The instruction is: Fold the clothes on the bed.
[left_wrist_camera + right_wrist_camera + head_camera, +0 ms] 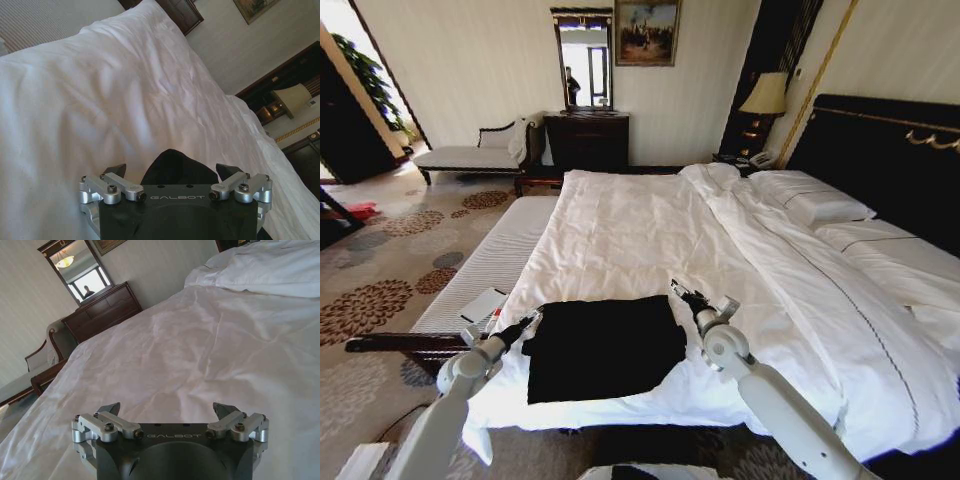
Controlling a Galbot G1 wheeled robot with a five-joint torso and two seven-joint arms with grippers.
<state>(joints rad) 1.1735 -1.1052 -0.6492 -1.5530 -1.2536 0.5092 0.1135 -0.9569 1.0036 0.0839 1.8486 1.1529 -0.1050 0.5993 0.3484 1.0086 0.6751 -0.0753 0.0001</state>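
- We see the black T-shirt (603, 345) low in the centre of the head view, lying as a flat, roughly rectangular dark shape on the near end of the bed (650, 230); no lettering shows on its upper surface, and we cannot tell how many layers it has.
- In the left wrist view the gripper body hides most of the garment; a dark peak of cloth (172, 165) rises between the fingers.
- The left gripper (530, 322) sits at the shirt's left edge, its fingers spread apart and pinching nothing.
- The right gripper (682, 291) hangs at the shirt's upper right corner, over white bedding, its fingers also spread wide and empty.
- The bed's right side and its headboard (880, 160) are cut off by the frame's right edge.
- The bed holds the shirt, a rumpled white duvet and pillows (810, 200) at upper right.
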